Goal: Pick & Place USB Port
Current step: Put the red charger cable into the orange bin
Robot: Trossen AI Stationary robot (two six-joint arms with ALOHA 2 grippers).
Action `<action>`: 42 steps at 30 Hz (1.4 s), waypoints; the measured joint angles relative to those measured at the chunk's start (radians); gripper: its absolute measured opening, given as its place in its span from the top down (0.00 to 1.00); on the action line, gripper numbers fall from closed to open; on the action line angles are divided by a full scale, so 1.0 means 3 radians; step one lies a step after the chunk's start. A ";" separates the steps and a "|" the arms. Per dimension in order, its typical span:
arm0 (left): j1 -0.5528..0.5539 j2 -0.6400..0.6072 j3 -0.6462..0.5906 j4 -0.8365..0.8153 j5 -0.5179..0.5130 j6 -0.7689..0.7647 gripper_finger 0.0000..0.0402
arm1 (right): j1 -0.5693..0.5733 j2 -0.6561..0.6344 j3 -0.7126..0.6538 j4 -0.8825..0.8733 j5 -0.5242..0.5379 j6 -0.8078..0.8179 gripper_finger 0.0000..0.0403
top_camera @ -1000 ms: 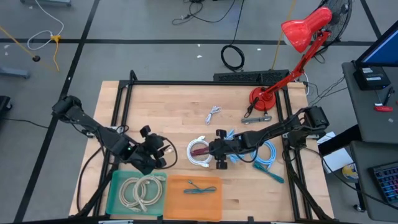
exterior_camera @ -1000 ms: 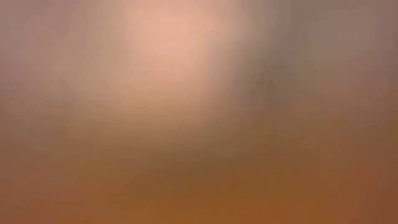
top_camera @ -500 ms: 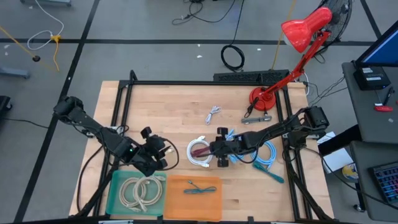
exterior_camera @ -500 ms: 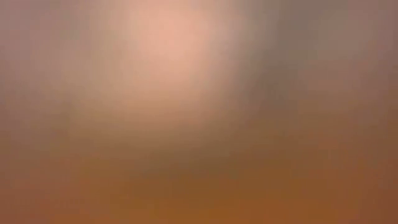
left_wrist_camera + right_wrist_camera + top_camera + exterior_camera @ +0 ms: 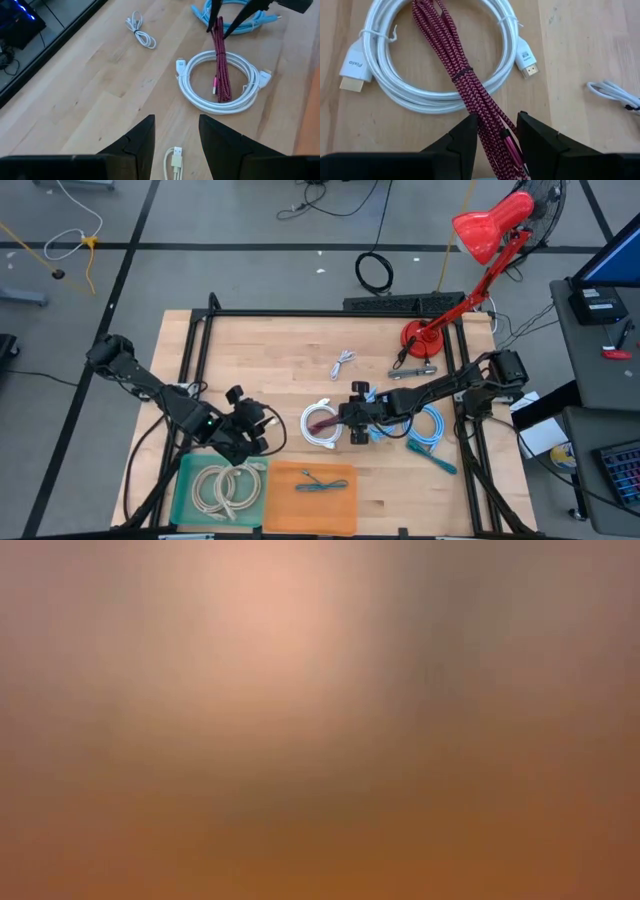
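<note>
A red braided cable bundle [image 5: 322, 420] lies slanting over a white coiled cable [image 5: 308, 432] at mid-table. My right gripper [image 5: 340, 420] is part open around the bundle's end nearer the table's right side. In the right wrist view the bundle [image 5: 455, 65] runs out from between the fingers [image 5: 465, 135] across the white coil [image 5: 375, 70]. My left gripper [image 5: 258, 430] stands open left of the coil, above the green tray's far edge. Its wrist view shows a cream USB plug [image 5: 174, 159] low in the gap; I cannot tell whether it touches the fingers. The red bundle lies between my right gripper's two parted fingers, near one end [image 5: 495, 136]. The fingers slant down from the table's right side, and the bundle runs on along their line. The end between the fingers is not yet held; the other end [image 5: 220, 90] rests inside the white coil's ring.
A green tray [image 5: 182, 480] with cream coiled cables and an orange tray [image 5: 275, 480] with a teal cable sit at the near edge. A blue cable coil [image 5: 432, 430], a small white cable [image 5: 343, 363], a grey tool [image 5: 412, 370] and a red lamp's base [image 5: 420, 338] lie farther right.
My right gripper has turned a little at the wrist, still part open around the red bundle, whose other end stays on the white coil.
</note>
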 joint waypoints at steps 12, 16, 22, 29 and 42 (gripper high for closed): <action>0.0000 0.0000 0.0000 0.0000 -0.0016 -0.0001 0.61 | -0.0002 0.0351 0.0006 0.0011 -0.0306 0.0253 0.68; 0.0000 0.0000 -0.0001 -0.0001 -0.0022 -0.0003 0.61 | 0.0001 0.0340 0.0000 0.0076 -0.0331 0.0307 0.76; 0.0000 0.0000 -0.0001 0.0000 -0.0027 -0.0004 0.61 | 0.0047 0.0233 -0.0004 0.0159 -0.0136 0.0320 0.94; -0.0033 0.0000 -0.0001 -0.0072 -0.0396 -0.0115 0.61 | 0.0095 0.0137 -0.0008 0.0410 0.0173 0.0348 0.91; -0.0348 -0.0196 -0.0348 -0.0401 -0.1499 -0.0529 0.61 | 0.0355 -0.0162 0.0007 0.2494 0.0098 -0.0627 0.94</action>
